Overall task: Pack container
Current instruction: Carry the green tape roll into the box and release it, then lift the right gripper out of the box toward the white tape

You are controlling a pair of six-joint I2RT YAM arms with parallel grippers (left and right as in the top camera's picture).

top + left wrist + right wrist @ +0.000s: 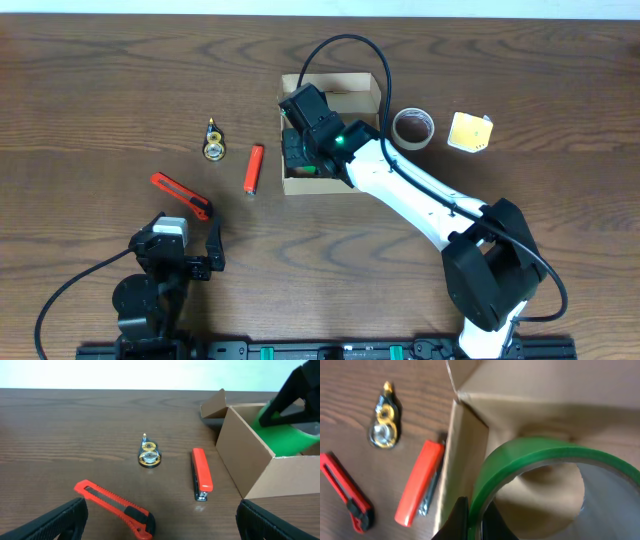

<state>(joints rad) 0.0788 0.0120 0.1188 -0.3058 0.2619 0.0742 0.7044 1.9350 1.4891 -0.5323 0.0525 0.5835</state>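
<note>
Now: I judge this as the placing step. The right arm reaches over the container (335,78) with a green tape roll (530,457) held inside its open top.
Container: a plain cardboard box sitting just toward 12 o'clock from the table's centre in the overhead view.
Right gripper (475,520): clamped on the roll's wall, one finger inside the ring and one outside. The roll stands on edge, close to the box's 9 o'clock wall.
Left gripper (192,258): jaws spread wide and empty, parked near 7 o'clock, well apart from the box.
Outside the box: a red stapler (254,168) lies just beside it at 9 o'clock. An orange box cutter (181,195) lies further out toward 8 o'clock and a small gold-and-black item (214,140) toward 9. A white tape roll (413,128) and a yellow item (470,131) lie at 3 o'clock.
Risk, release: if I let go with the roll on edge, it may lean against the wall and take room the other items need.
Risk, wall: the roll sits close to the 9 o'clock wall, so a sideways drift could snag the rim or buckle the thin cardboard.
Risk, box shift: nothing braces the box. A push from the wrist could slide it into the stapler.
Risk, depth: I cannot see whether the roll touches the floor, so an early drop might bounce it.
</note>
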